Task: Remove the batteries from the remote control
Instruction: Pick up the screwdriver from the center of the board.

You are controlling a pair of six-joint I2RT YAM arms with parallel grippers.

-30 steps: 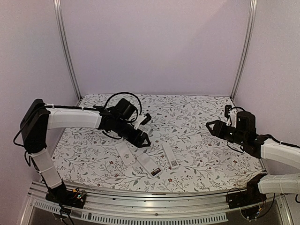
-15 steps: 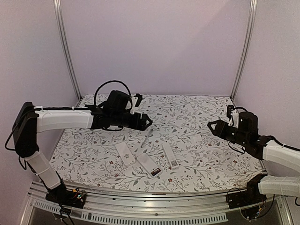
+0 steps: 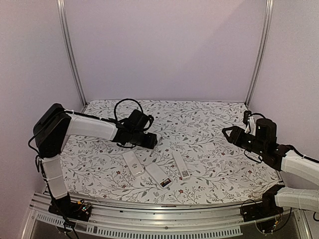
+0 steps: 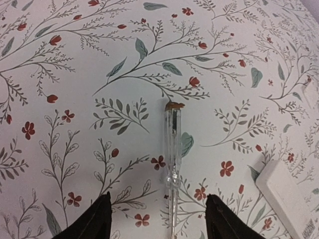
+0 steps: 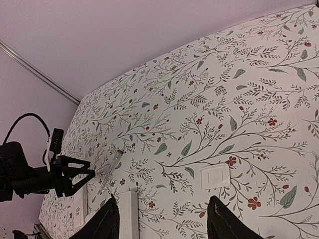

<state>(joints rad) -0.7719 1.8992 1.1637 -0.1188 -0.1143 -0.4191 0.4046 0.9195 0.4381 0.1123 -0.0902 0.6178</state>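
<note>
Near the middle of the surface's near edge lie three white remotes point(image 3: 158, 175), their long axes running roughly far-to-near. Dark patches at two near ends may hold the batteries, too small to tell. The left pincer point(image 4: 157, 219), the nearer one, hangs open just beyond them over a clear pen-like tool point(image 4: 172, 149). The right pincer point(image 5: 162, 219) is open, empty and well apart.

Floral-print surface point(image 4: 75, 74) throughout. Slim clear pen-like tool point(image 4: 172, 149) lying flat, brown-capped end farthest, near end between the spread left fingers point(image 4: 94, 221), touching neither. Corner of flat white slab point(image 4: 286, 194) lower right.
</note>
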